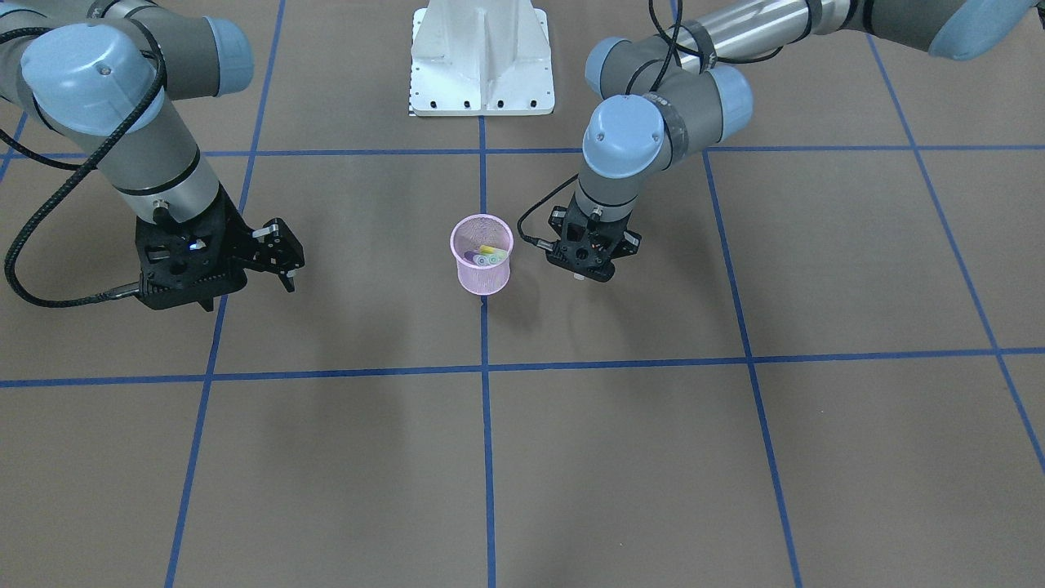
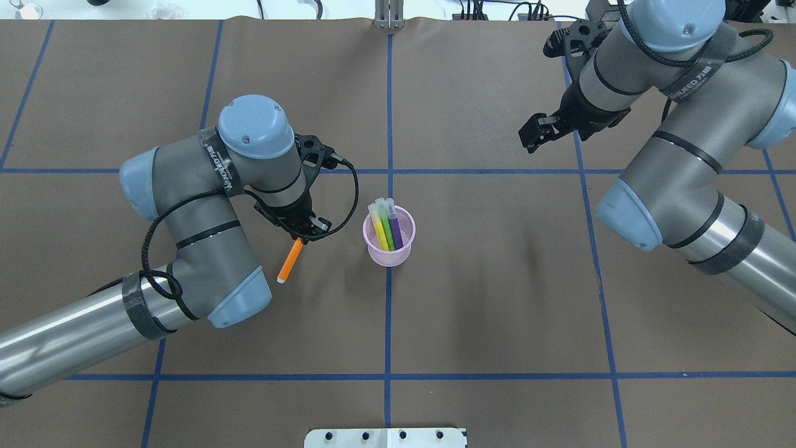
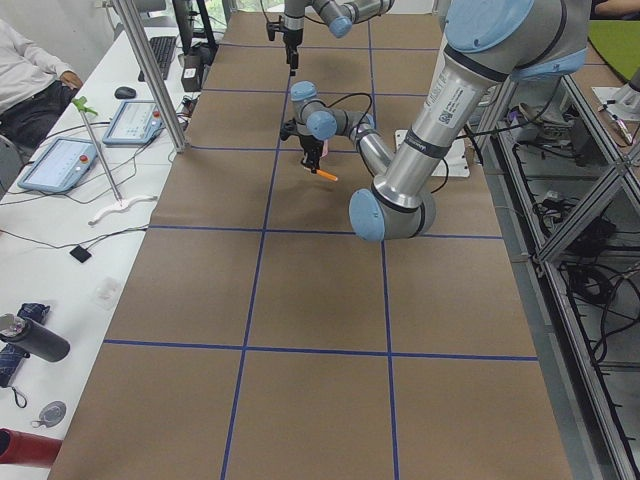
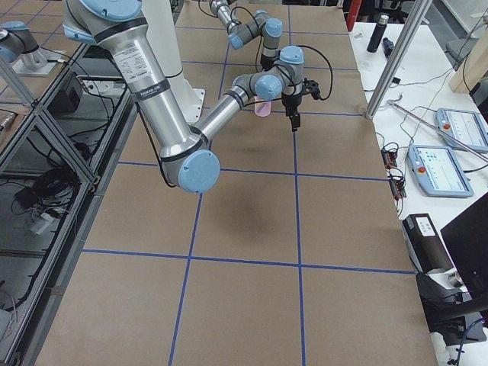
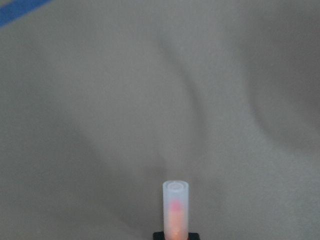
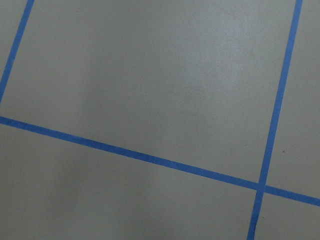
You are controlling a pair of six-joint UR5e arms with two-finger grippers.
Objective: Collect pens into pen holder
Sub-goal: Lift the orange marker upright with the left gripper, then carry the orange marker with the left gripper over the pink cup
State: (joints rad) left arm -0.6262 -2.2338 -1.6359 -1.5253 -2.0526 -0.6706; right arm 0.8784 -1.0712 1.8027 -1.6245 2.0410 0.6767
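Brown paper table (image 2: 497,298), taped in a blue grid. Nearest, the left gripper (image 2: 300,238) clamps the tilted orange pen (image 2: 290,261), just left of the pink pen holder (image 2: 388,257), which contains yellow, green and purple pens (image 2: 387,230). Far right, the right gripper (image 2: 533,135) hangs empty, jaws apart.

White lettering runs along the black strap on the left arm (image 2: 219,167) and the black strap on the right arm (image 2: 691,83), too small to read reliably.
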